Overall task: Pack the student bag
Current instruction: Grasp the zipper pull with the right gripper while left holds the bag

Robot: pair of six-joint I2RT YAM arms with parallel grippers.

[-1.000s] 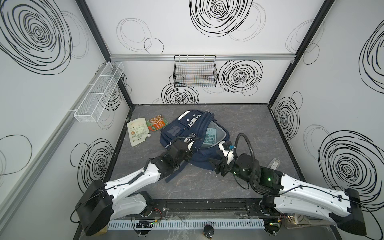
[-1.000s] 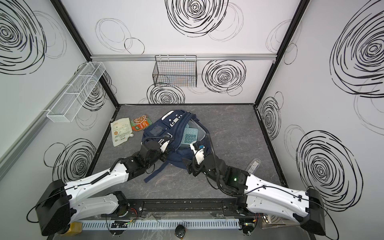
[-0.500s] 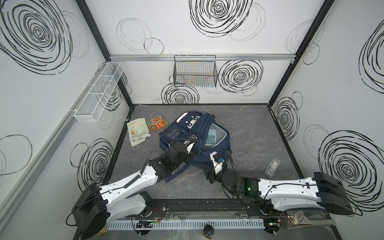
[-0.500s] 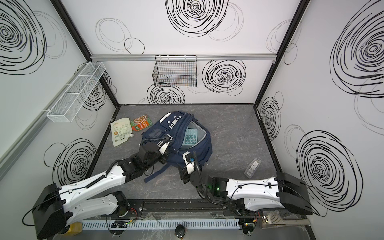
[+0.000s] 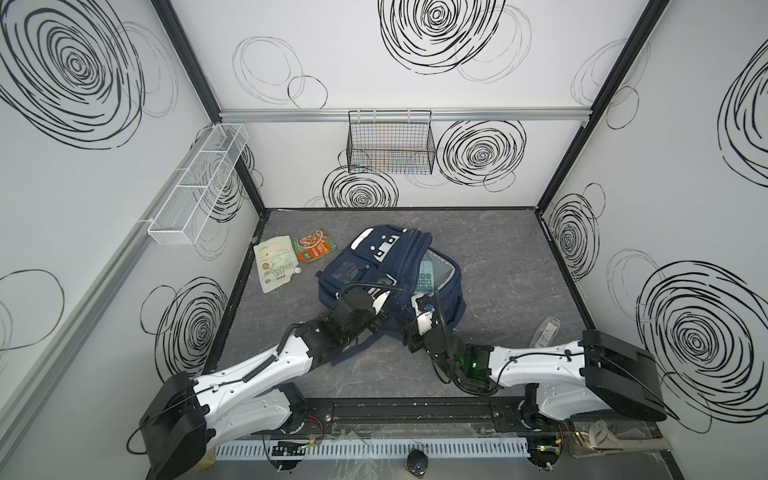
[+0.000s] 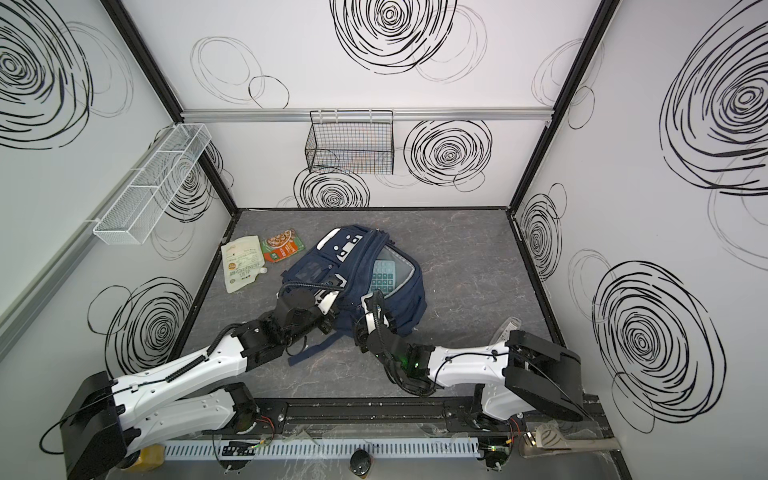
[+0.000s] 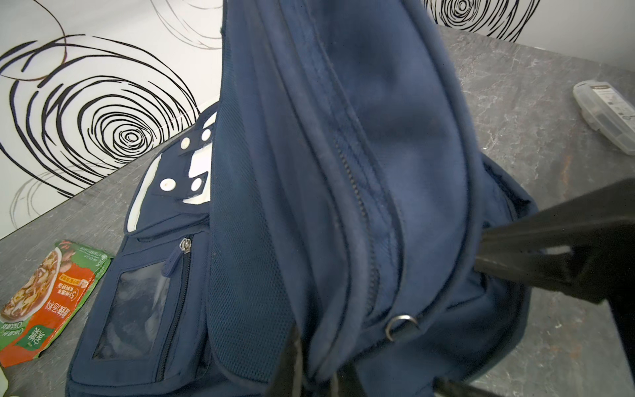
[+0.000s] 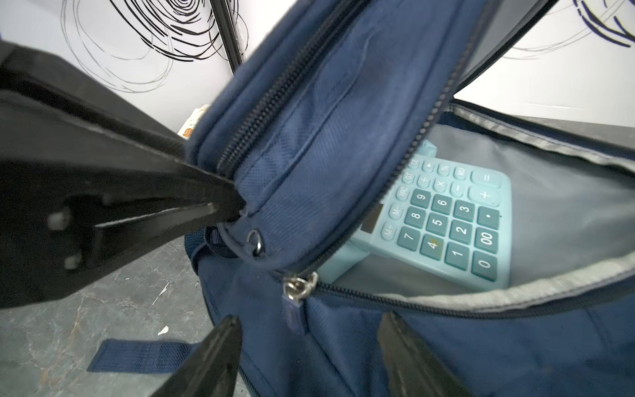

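The student bag (image 5: pixel 370 266) (image 6: pixel 328 270) lies mid-table, navy with a white face patch, its main compartment gaping to grey lining. A light blue calculator (image 5: pixel 426 276) (image 8: pixel 453 223) lies inside. My left gripper (image 5: pixel 382 298) (image 6: pixel 329 301) (image 7: pixel 316 374) is shut on the bag's raised front flap at its near end and holds it up. My right gripper (image 5: pixel 417 302) (image 6: pixel 368 304) (image 8: pixel 309 323) is open beside it, its fingers straddling the bag's near wall just below the silver zipper pull (image 8: pixel 297 287). Nothing is held between them.
A white pouch (image 5: pixel 276 268) and an orange-green packet (image 5: pixel 313 245) (image 7: pixel 48 295) lie left of the bag. A clear plastic case (image 5: pixel 546 332) (image 7: pixel 608 113) lies at the right. A loose bag strap (image 8: pixel 144 355) trails toward the front edge. A wire basket (image 5: pixel 390 145) hangs on the back wall.
My right arm has dropped low and stretched out, carrying its gripper leftward along the bag's near side to the zipper end. The left gripper keeps its hold on the flap.
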